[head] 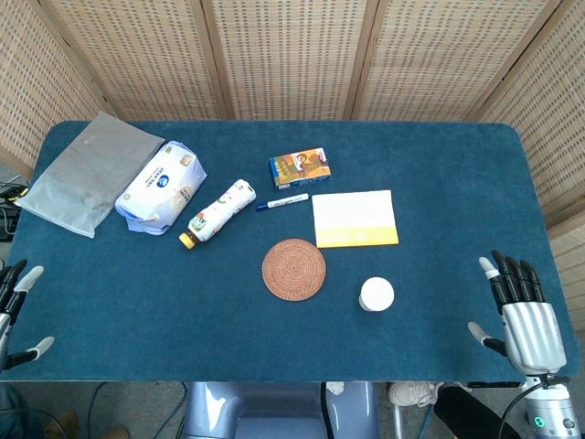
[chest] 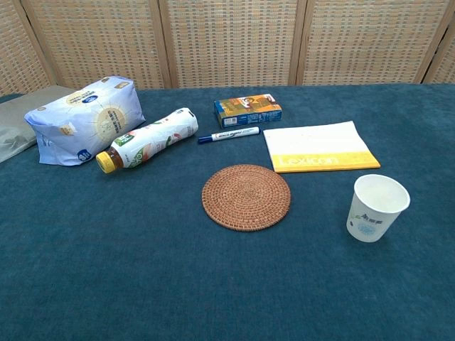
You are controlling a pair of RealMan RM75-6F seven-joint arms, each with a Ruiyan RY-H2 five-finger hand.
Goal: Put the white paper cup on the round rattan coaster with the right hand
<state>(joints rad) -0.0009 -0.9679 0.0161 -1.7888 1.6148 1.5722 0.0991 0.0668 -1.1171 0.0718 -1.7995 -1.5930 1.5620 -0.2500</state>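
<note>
While right hand (head: 523, 315) rests open — fingers spread, level

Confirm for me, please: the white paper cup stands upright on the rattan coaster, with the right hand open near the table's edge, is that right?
Not quite. The white paper cup stands upright on the blue cloth, apart from the round rattan coaster, on its right in both views; the chest view shows the gap most plainly. The rest holds: the right hand is open near the table's edge, holding nothing.

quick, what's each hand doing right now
Left hand: open, fingers apart, holding nothing, only partly in view.
Right hand: open, fingers apart, holding nothing.
</note>
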